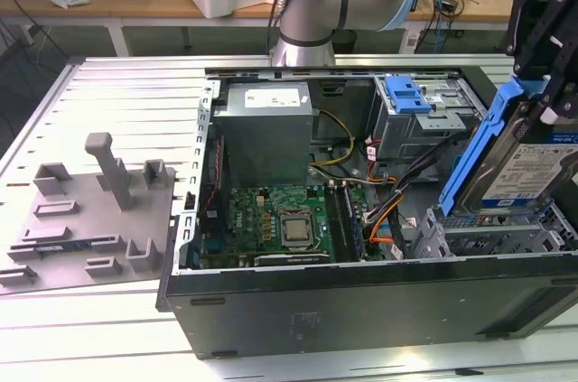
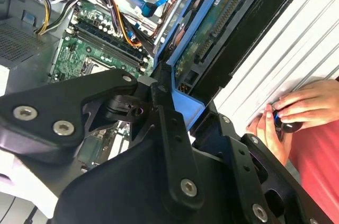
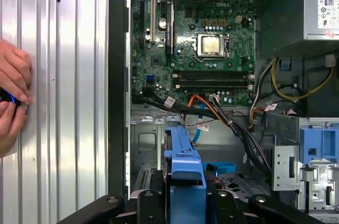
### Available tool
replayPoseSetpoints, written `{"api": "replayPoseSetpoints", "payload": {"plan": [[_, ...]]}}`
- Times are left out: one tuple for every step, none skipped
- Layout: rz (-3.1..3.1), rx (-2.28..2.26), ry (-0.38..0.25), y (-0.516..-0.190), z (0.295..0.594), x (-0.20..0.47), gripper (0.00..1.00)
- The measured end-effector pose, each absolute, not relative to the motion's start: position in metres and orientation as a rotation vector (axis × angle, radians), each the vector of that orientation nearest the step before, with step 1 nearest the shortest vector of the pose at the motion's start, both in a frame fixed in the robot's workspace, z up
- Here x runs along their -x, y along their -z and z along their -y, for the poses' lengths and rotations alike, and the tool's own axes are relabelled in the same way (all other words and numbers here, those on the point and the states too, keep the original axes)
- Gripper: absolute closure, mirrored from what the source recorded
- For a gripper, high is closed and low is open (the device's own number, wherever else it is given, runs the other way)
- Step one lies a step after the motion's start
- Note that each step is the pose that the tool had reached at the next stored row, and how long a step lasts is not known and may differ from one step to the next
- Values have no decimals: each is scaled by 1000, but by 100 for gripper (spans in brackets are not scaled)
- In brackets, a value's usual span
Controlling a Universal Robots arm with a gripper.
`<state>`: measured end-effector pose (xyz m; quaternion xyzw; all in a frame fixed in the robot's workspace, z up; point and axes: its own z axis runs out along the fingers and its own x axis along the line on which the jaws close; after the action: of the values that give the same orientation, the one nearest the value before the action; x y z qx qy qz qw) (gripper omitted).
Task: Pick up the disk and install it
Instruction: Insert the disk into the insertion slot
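Disk [image 1: 533, 170] held tilted above the open computer case [image 1: 361, 310], at the right edge of the exterior view.
The gripper [image 1: 545, 93] has its fingers clamped on the disk's blue frame. The long axis climbs from lower left to upper right, with the white-and-blue label facing the camera. Cables [image 1: 397, 206] lie just beside it, and a blue caddy [image 1: 408, 93] sits behind.

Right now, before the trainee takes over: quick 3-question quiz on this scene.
1. True or false: the gripper holds the disk by its blue carrier.
2. How does the disk sit over the open case? A: lying flat. B: steeply tilted. C: fully seated in a bay.
3. Fill in: in both wrist views, a person's ___ are at the ribbed table beside the case.

Key: 1 true. 2 B. 3 hands.
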<state>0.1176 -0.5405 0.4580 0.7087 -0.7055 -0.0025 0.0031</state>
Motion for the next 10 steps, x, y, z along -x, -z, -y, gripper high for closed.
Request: {"api": "replayPoseSetpoints", "payload": {"plan": [[2212, -2222, 8, -458, 540, -117, 63], [2212, -2222, 8, -458, 540, -117, 63], [2212, -2222, 8, -458, 541, -117, 63], [2213, -2221, 8, -458, 541, -117, 63], [2214, -2220, 8, -458, 541, -117, 63], [2217, -2217, 8, -458, 541, -117, 63], [2219, -2215, 8, -458, 541, -117, 63], [2221, -2213, 8, -458, 541, -117, 63], [2223, -2211, 8, -458, 541, -117, 63], [2224, -2210, 8, -458, 541, -117, 63]]}}
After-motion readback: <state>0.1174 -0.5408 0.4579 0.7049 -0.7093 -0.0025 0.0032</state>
